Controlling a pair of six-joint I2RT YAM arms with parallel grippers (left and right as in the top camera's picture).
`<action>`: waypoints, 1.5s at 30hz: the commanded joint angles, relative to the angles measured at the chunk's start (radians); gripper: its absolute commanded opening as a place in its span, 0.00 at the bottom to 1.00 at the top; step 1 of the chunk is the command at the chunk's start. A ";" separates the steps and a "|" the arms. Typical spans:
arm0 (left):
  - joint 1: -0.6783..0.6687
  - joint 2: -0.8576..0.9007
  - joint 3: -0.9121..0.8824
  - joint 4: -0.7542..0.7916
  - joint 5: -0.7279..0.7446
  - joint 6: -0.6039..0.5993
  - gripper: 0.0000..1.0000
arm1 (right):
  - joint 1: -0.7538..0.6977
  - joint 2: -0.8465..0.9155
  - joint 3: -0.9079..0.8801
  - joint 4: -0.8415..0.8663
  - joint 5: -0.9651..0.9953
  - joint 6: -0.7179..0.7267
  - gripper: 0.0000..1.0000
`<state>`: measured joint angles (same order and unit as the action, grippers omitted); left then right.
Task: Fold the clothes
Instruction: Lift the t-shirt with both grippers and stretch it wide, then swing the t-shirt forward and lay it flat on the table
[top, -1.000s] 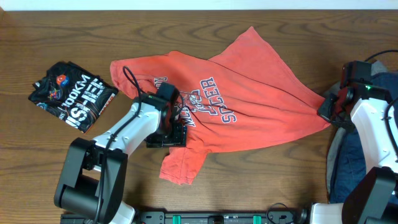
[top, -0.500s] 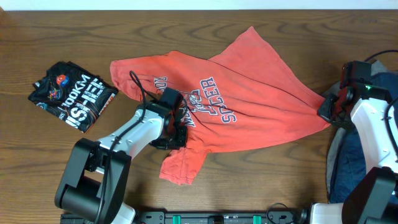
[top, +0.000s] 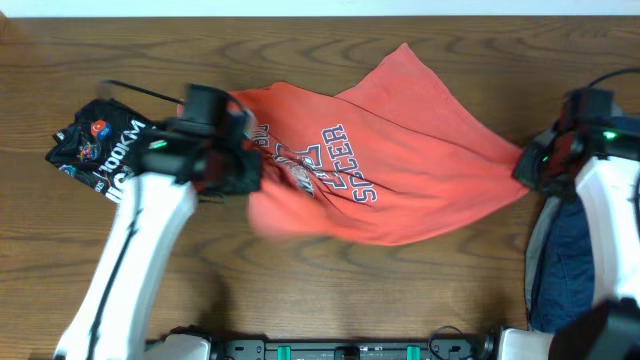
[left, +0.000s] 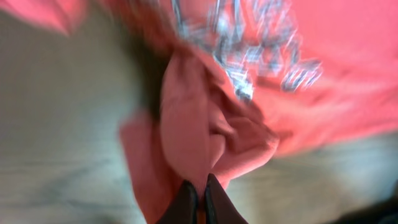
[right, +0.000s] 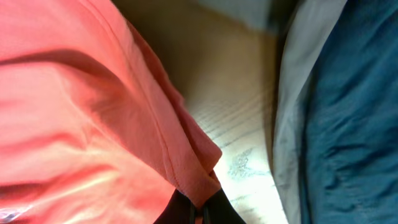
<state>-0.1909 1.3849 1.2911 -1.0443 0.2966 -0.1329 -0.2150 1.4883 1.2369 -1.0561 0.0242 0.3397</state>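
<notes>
The coral-red T-shirt (top: 420, 170) with navy-and-white lettering lies stretched across the middle of the wooden table. My left gripper (top: 246, 176) is shut on a bunched fold at its left side and holds it raised off the table. In the left wrist view the cloth (left: 199, 124) hangs blurred from the closed left gripper (left: 200, 196). My right gripper (top: 526, 170) is shut on the shirt's right corner. In the right wrist view the pinched hem (right: 193, 162) sits right at the right gripper (right: 200, 213).
A black printed garment (top: 112, 152) lies at the far left, just beside my left arm. A pile of navy (top: 565, 270) and grey clothes (right: 286, 124) sits at the right edge under my right arm. My black mounting rail runs along the bottom.
My left gripper shut on the shirt's lower left part, then swung up and left, lifting that fold off the table. The right gripper rose a little, holding its corner.
</notes>
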 joint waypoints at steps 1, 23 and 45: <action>0.054 -0.113 0.085 -0.014 -0.024 0.016 0.06 | -0.001 -0.113 0.133 -0.041 -0.040 -0.073 0.01; 0.208 -0.488 0.411 0.023 -0.230 -0.048 0.06 | -0.002 -0.411 0.518 -0.089 0.012 -0.132 0.01; 0.208 0.248 0.396 0.764 -0.129 -0.048 0.06 | 0.000 0.168 0.517 0.526 -0.216 -0.087 0.01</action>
<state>0.0113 1.6199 1.6756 -0.3771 0.1551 -0.1825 -0.2150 1.6653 1.7401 -0.6113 -0.1555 0.2188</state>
